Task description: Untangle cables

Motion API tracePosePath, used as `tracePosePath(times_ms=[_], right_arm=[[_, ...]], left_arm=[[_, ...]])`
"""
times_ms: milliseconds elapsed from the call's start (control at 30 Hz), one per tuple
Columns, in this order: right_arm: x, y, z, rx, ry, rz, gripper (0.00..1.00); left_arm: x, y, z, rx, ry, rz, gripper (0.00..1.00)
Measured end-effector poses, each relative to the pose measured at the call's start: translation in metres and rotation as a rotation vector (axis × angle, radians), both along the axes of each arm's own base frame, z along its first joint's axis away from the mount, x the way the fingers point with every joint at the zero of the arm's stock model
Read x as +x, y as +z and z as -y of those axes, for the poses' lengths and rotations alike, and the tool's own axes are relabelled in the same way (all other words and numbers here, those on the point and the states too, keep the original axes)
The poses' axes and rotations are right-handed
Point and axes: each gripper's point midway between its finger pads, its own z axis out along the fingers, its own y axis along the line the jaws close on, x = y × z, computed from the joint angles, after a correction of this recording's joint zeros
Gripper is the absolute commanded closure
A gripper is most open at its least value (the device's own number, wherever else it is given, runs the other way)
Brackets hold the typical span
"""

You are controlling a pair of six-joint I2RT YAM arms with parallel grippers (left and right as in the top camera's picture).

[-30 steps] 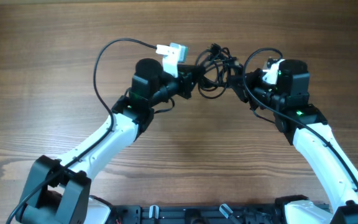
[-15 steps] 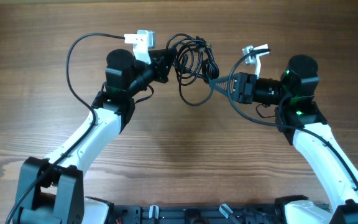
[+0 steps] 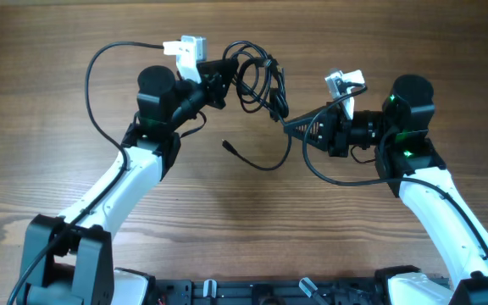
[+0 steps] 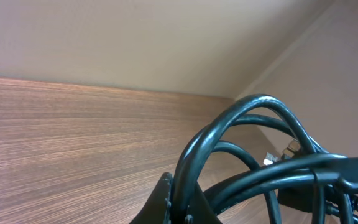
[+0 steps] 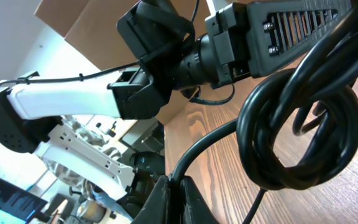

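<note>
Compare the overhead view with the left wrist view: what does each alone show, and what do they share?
Overhead only: the right gripper shut on a strand, and a loose plug end between the arms. Left wrist only: a plain wall beyond the table. Both: the looped cables held by the left gripper, over the wooden table.

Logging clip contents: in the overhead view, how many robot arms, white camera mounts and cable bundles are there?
Robot arms: 2, left arm and right arm
White camera mounts: 2
Tangled cable bundle: 1 (separate cords cannot be counted)
Total: 5
</note>
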Motion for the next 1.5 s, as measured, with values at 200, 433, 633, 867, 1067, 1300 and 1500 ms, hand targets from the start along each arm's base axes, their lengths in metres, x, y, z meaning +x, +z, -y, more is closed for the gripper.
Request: tracePosePath(times_ms=[200,433,633,867,1067,1300,1500], right_arm=[[0.009,-0.014,0.001,-0.036,-0.068,-0.09,0.14],[0.039,-0.043,0.012,-0.137,-0.29,-0.194,0.08],[0.054,-0.05,0.02,-0.138,-0.41,-0.338,0.07],[0.056,-0.051,0.021,-0.126,-0.434,-0.408,0.07],[0.059,-0.053,0.023,-0.114,-0.46,-0.47,0.07],[0.059,-0.053,0.023,-0.085,-0.478,-0.586,0.07],[0.051,-0.048,0.001,-0.062,-0.444,-0.662,0.07]], left_arm=[[0.008,-0.001,-0.014,0.014,0.061,0.004,0.96],[0.007,-0.001,-0.014,0.006,0.049,0.0,0.96],[0.003,0.014,-0.005,-0.125,0.012,-0.04,0.96],[-0.011,0.024,0.024,-0.199,-0.056,-0.063,0.96],[-0.011,0.037,0.025,-0.253,-0.061,-0.046,0.96],[-0.011,0.046,0.025,-0.346,-0.057,-0.093,0.96],[-0.01,0.046,0.024,-0.39,-0.046,-0.135,0.96]])
